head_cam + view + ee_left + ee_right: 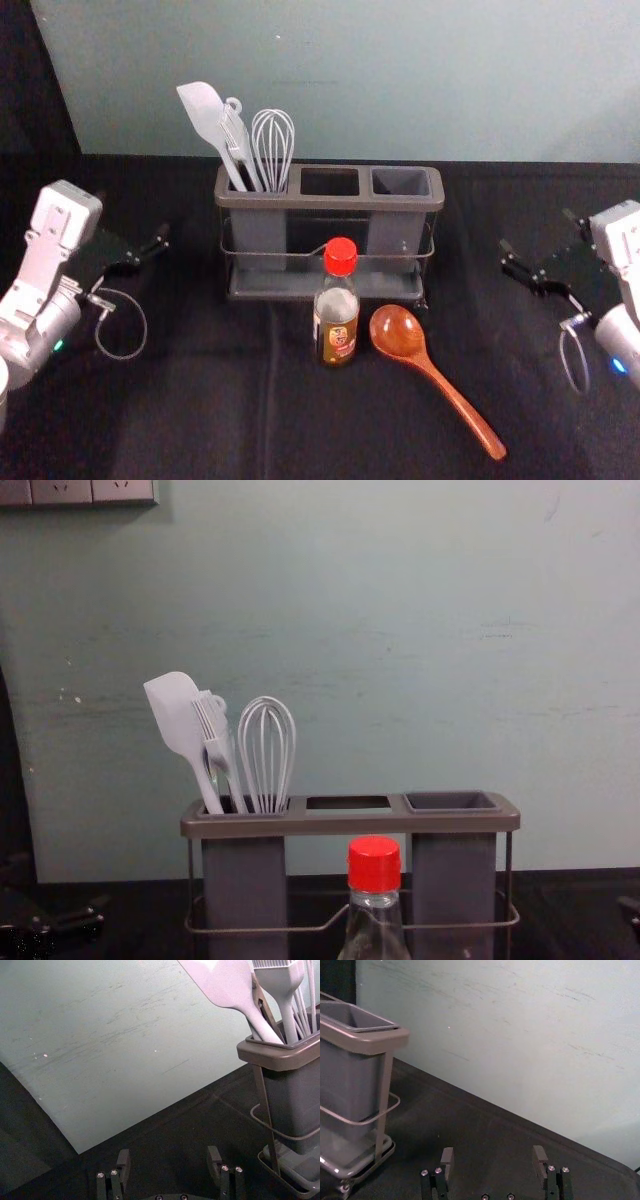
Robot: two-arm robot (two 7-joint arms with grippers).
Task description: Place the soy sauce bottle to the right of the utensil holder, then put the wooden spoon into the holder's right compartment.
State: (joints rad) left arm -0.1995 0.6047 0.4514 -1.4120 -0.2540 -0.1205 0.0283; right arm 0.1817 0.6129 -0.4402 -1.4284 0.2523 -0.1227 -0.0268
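A clear glass soy sauce bottle with a red cap and a brown label (pixel 337 325) is standing upright on the black cloth (pixel 190 410), just in front of the holder's middle. Just to its right, a glossy reddish-brown wooden spoon (pixel 398 333) is lying with its bowl near the bottle and its handle slanting toward the near right. Behind them, the grey plastic utensil holder with a wire frame (pixel 330 202) is carrying a pale spatula (pixel 176 715), a pale brush (pixel 212 730) and a wire whisk (pixel 267 750) in its left compartment. The left gripper (pixel 132 216) is hovering well apart from the holder on its left, fingers spread. The right gripper (pixel 538 230) is hovering on the right side, its fingers also standing apart.
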